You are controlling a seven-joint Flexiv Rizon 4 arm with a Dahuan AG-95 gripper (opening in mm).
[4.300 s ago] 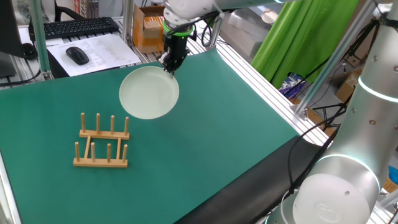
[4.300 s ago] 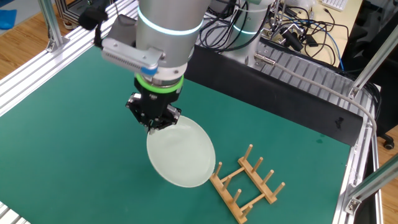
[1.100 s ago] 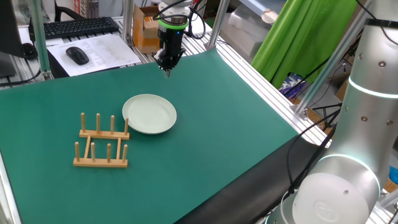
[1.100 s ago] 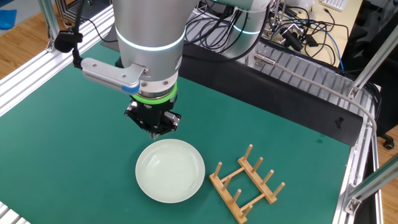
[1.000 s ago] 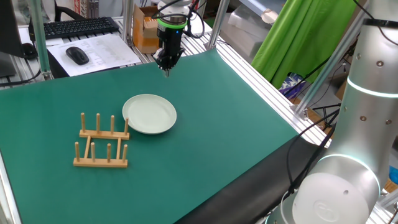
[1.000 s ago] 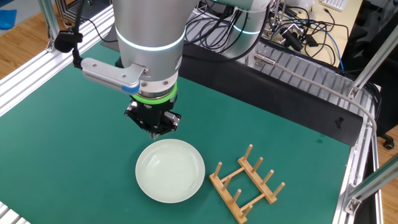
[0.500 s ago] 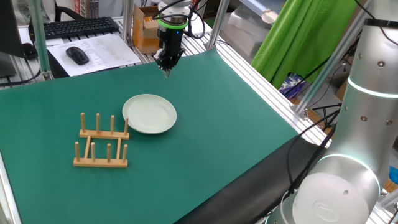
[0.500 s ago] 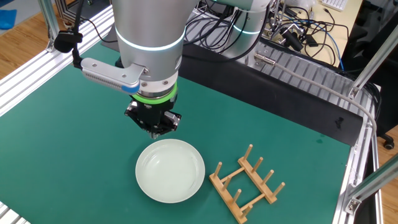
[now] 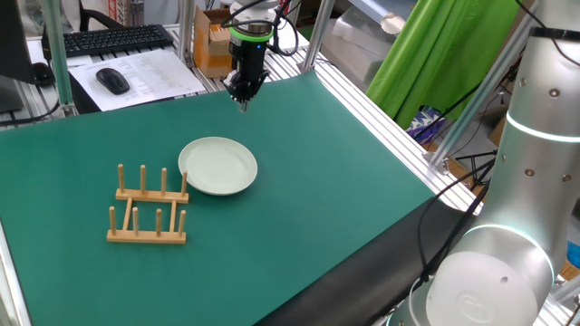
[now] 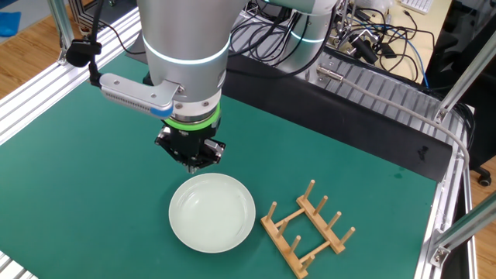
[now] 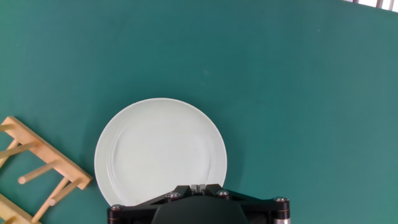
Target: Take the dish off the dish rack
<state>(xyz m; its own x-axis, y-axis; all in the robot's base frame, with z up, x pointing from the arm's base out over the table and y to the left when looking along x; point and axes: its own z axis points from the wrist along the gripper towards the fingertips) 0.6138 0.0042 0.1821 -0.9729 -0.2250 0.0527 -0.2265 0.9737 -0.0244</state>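
On the green mat, round glossy dish (image 10: 212, 211), pegged wooden dish rack (image 10: 306, 228) beside.

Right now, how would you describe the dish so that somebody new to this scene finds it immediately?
Look at the green table mat. Near its middle stands a small wooden dish rack, and the dish lies flat on the mat right beside it. It is the only round, pale greenish-white thing there, plain with a raised rim.

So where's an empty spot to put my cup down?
The green mat is bare between the dish and the metal edge rails, and also toward the near edge. It's crowded where the dish sits close beside the dish rack.
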